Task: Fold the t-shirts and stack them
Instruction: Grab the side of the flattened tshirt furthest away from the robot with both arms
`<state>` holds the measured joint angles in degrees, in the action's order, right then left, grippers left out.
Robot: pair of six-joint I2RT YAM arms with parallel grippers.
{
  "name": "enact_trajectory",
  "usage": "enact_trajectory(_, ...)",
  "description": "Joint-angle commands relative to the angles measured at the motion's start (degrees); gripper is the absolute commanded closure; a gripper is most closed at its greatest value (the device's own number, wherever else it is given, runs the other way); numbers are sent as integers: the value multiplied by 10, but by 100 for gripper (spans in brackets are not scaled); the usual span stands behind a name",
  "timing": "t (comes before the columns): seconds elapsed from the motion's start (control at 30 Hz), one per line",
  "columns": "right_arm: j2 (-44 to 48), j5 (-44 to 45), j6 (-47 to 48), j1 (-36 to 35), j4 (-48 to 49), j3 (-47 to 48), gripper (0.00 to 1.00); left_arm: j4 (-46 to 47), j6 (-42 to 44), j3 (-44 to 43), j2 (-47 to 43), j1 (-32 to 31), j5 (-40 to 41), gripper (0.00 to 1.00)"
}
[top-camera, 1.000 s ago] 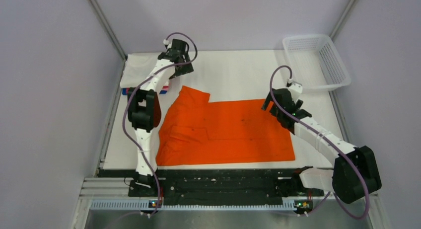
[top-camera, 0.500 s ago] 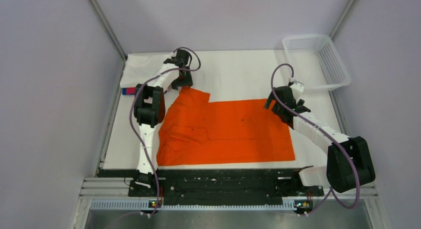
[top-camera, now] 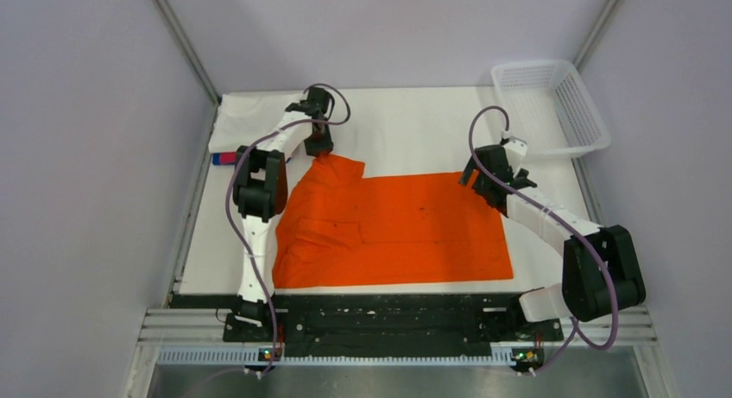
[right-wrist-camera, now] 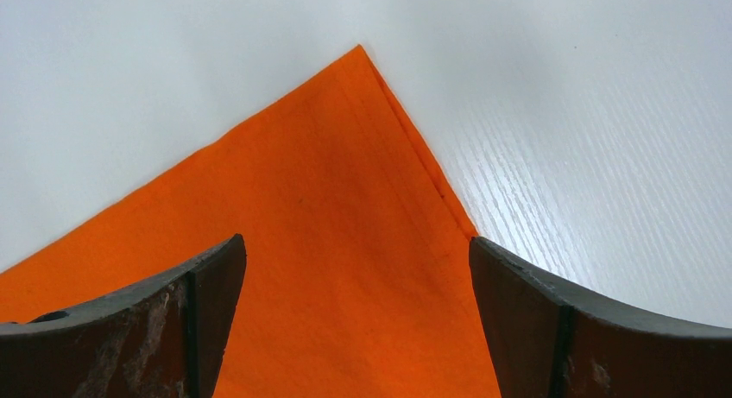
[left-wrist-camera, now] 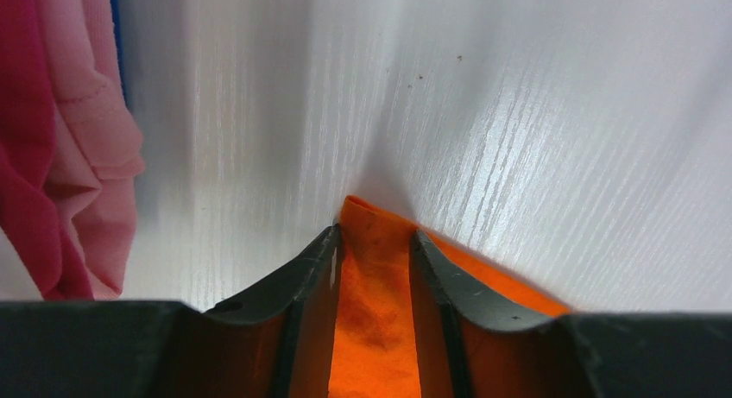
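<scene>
Widest of all, the white tabletop (top-camera: 414, 122), carrying everything. Across its middle, spread flat, the orange t-shirt (top-camera: 406, 230): plain, bright, mostly smooth, one sleeve folded in over the body toward 8 o'clock, a stepped far edge, a few shallow creases. At 1 o'clock, a white mesh basket (top-camera: 552, 104), overhanging the tabletop's corner. At 10 o'clock, the folded t-shirts (top-camera: 235, 126): white on top, slivers of pink-red and blue showing at the near side, close to the orange cloth's far-left corner.

Changed within the last second: left hand (top-camera: 321, 146) down from above the folded pile onto the orange shirt's 11 o'clock corner, now closing on a small peak of cloth between its fingers (left-wrist-camera: 293, 286). Right hand (top-camera: 479, 178) drawn in toward the 2 o'clock corner, spread wide and gripping nothing, one finger over orange, the other over bare tabletop.

Reads as the set-up for a fold, far edge probably to be carried toward 6 o'clock. One corner nearly secured, the other not yet. Likely to skew the cloth if lifted before the right side closes.
</scene>
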<state>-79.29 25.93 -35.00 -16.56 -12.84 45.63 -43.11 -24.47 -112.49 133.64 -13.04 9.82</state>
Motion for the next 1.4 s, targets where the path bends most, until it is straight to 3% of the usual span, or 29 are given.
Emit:
enact_trajectory(0.0,-13,17,12,13,15,37,1,5,9,-1,14,0,13,61)
enact_trajectory(0.33,-93,12,39,29,24,99,1,-3,23,-42,38,5,29,61)
enact_trajectory(0.5,-151,1,49,40,36,140,4,0,23,-47,41,4,7,78)
enact_trajectory(0.63,-225,2,63,44,30,199,13,-1,24,-49,32,4,6,99)
enact_trajectory(0.67,-243,11,58,45,19,216,16,-1,26,-49,28,4,4,100)
enact_trajectory(0.93,-327,35,50,57,-46,291,34,22,23,-15,-28,2,-23,100)
enact_trajectory(1.17,-310,21,48,57,-59,253,43,34,15,34,-90,-3,-40,100)
enact_trajectory(1.37,-277,11,56,57,-25,211,67,70,11,111,-148,-11,-62,100)
